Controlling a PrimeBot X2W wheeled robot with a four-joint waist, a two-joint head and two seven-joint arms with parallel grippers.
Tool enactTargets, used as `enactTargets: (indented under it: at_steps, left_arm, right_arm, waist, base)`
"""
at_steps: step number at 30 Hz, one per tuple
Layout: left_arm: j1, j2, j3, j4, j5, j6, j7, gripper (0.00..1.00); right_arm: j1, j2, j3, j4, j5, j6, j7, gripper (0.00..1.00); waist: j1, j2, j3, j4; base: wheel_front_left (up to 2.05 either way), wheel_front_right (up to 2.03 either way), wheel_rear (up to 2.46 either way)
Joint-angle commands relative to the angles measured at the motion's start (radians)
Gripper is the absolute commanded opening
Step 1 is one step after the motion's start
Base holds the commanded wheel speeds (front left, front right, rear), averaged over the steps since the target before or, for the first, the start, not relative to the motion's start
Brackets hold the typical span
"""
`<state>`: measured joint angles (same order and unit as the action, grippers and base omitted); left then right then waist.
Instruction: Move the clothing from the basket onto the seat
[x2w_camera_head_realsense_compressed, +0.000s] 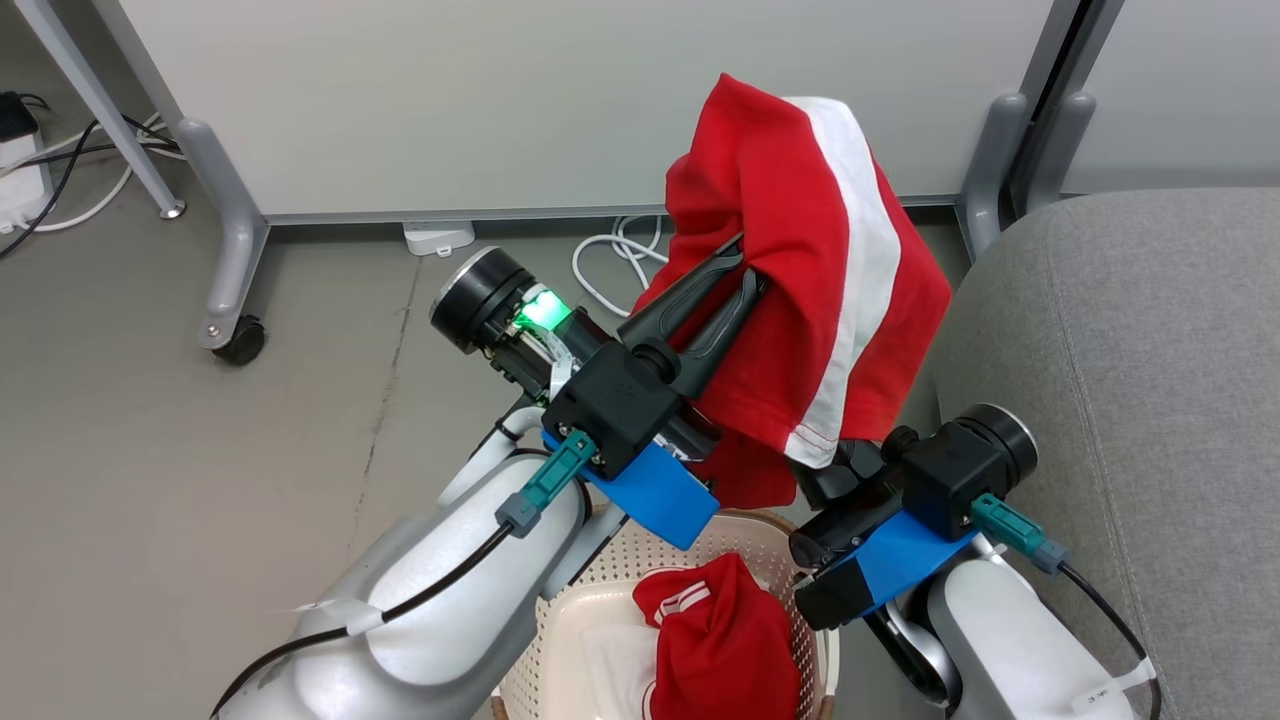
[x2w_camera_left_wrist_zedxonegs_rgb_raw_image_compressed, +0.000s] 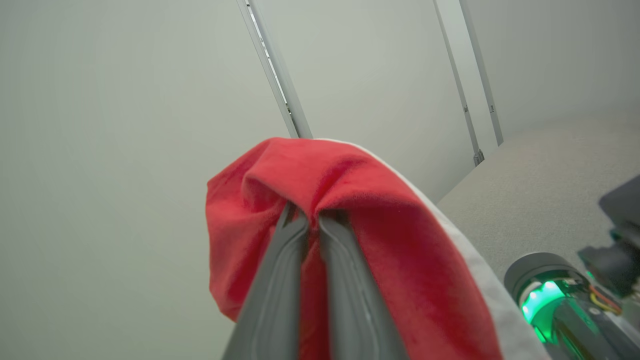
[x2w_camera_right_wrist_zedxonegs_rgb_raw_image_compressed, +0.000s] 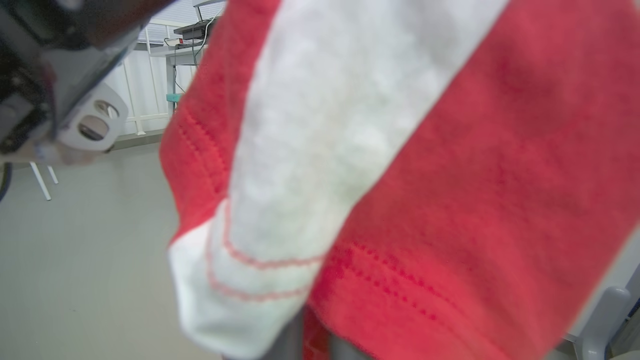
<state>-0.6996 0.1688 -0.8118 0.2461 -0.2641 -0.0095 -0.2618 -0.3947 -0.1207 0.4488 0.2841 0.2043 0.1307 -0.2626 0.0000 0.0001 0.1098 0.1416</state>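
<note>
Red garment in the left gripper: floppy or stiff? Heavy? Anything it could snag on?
Probably very floppy: the red garment drapes and folds over the left gripper. Likely light: one pinch between the fingers holds it up. Its hanging hem might snag the basket rim.

No legible text anywhere; marks on the white cable tag (x2w_camera_head_realsense_compressed: 1112, 692) are too small.

Glossy white forearms (x2w_camera_head_realsense_compressed: 440, 590) carry black wrist blocks (x2w_camera_head_realsense_compressed: 615, 400) on bright blue plates (x2w_camera_head_realsense_compressed: 655, 490), each with a teal connector (x2w_camera_head_realsense_compressed: 550, 478) and black cable (x2w_camera_head_realsense_compressed: 450, 580). The left hand (x2w_camera_head_realsense_compressed: 745, 265) has long dark grey fingers (x2w_camera_head_realsense_compressed: 680, 300); a green light (x2w_camera_head_realsense_compressed: 543, 312) glows behind it.
</note>
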Motion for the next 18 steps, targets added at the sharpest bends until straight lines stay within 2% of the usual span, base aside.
enactTargets:
  at_steps: [1,7,8,9,10,18]
  left_arm:
    - [-0.011,0.004,0.006,0.002,-0.003,0.001,-0.005,0.00]
    - [-0.013,0.003,0.005,0.006,-0.007,0.004,-0.005,0.00]
    - [-0.014,0.002,0.006,0.006,-0.007,0.006,-0.005,0.31]
    - [-0.014,0.002,0.007,0.006,-0.006,0.007,-0.005,0.91]
    - [-0.015,0.002,0.008,0.006,-0.005,0.010,-0.005,1.00]
    - [-0.016,0.003,0.009,0.008,0.000,0.017,-0.005,1.00]
  right_arm:
    - [0.011,-0.003,0.001,-0.002,0.003,0.000,-0.003,0.00]
    - [0.009,-0.003,0.001,-0.004,0.004,0.000,-0.003,0.00]
    - [0.009,-0.003,0.001,-0.004,0.004,0.000,-0.003,0.00]
    - [0.008,-0.004,0.001,-0.005,0.004,0.000,-0.003,0.00]
    - [0.008,-0.004,0.001,-0.005,0.004,0.000,-0.003,0.00]
    - [0.011,-0.004,0.003,-0.010,0.004,0.000,-0.003,0.00]
  waist:
    - [0.0000,-0.0001,0.000,0.000]
    - [0.0000,-0.0001,0.004,-0.003]
    - [0.0000,-0.0001,0.004,-0.003]
    - [0.0000,-0.0001,0.004,-0.003]
    - [0.0000,-0.0001,0.005,-0.003]
    - [0.0000,-0.0001,0.007,-0.004]
  base:
    - [0.00,0.00,0.00]
    - [0.00,0.00,0.00]
    - [0.00,0.00,0.00]
    - [0.00,0.00,0.00]
    - [0.00,0.00,0.00]
    - [0.00,0.00,0.00]
